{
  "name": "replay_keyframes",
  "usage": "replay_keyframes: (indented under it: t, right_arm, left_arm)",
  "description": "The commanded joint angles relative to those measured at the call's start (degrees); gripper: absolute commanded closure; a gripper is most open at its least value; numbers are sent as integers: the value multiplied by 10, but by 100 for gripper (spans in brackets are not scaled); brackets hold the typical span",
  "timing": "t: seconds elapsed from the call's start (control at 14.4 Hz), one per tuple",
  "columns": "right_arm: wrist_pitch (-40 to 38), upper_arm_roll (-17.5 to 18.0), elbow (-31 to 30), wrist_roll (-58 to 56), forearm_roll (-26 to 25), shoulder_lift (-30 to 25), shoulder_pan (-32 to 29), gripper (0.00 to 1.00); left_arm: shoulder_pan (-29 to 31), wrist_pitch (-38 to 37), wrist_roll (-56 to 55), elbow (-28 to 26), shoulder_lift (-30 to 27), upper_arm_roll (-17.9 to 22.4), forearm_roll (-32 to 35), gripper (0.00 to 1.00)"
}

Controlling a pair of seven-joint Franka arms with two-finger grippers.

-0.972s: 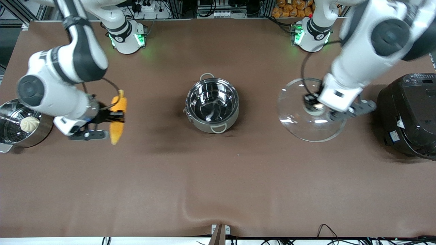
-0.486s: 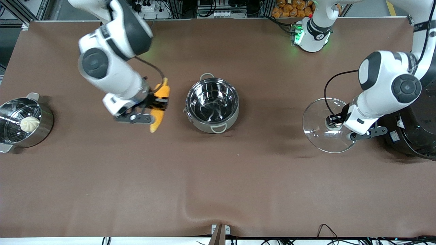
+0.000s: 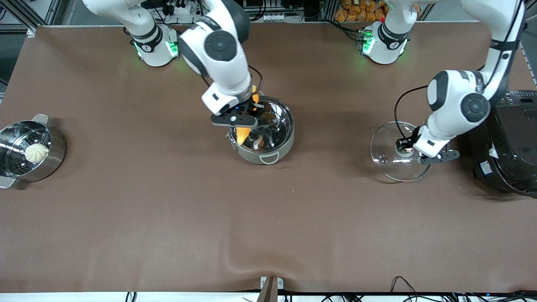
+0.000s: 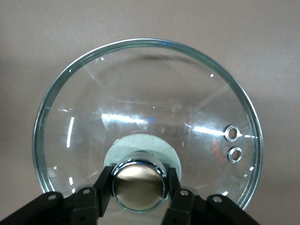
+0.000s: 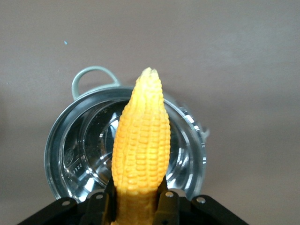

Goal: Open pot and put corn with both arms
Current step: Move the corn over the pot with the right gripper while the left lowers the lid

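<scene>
The right gripper (image 3: 248, 112) is hanging over the pot (image 3: 261, 130), its fingers clamped on the thick end of the corn (image 3: 243, 133), and this is the relation the next move turns on: the cob is sitting above one side of the open steel bowl, not yet centred over it. In the right wrist view the corn (image 5: 140, 145) is running lengthwise across the pot's mouth (image 5: 61, 154), its tapered tip pointing toward the loop handle (image 5: 91, 77) at the rim and reaching close to that edge. The cob looks about as long as the bowl is wide, so its long axis would lie along a diameter with little room to spare; a release judged from here would want the tip tilted down into the bowl or the cob brought to the centre, lest the tip catch on the rim. The pot is standing open in the middle of the table, between the two arms' ends. The left gripper (image 3: 406, 147) is gripping the knob (image 4: 139, 183) of the glass lid (image 4: 145, 122), fingers pressed on either side of it, and is holding the lid low over the table toward the left arm's end, beside the black cooker (image 3: 507, 142); whether the lid's rim is touching the cloth I cannot tell. The right arm is the one at the pot.
</scene>
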Motion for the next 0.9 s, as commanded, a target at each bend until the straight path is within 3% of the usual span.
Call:
replay_keyframes:
  t: [0.0,0.28,0.42,0.49,0.56,0.62,0.69,0.83]
  right_arm:
    - [18,-2,5,31,-34,25,18,84]
    - [65,-2,-5,66,-66,64,26,83]
    - [93,-2,-11,87,-75,76,34,83]
    - [99,-2,-11,90,-76,82,35,83]
    - [109,-3,-11,90,-80,86,35,82]
    - [113,-3,-11,91,-81,89,36,80]
    - [113,-3,-11,91,-81,91,37,78]
    - [113,-2,-10,95,-81,91,38,76]
  left_arm:
    - [1,64,6,-61,-23,-4,2,100]
    - [0,72,5,-65,2,-8,2,98]
    - [1,72,6,-61,10,-8,3,71]
    - [1,72,6,-58,14,-8,3,53]
    - [0,72,5,-52,17,-8,3,26]
    - [2,72,4,-46,16,-8,3,7]
    - [4,72,6,-43,14,-8,3,0]
    - [6,69,7,-22,6,-8,3,0]
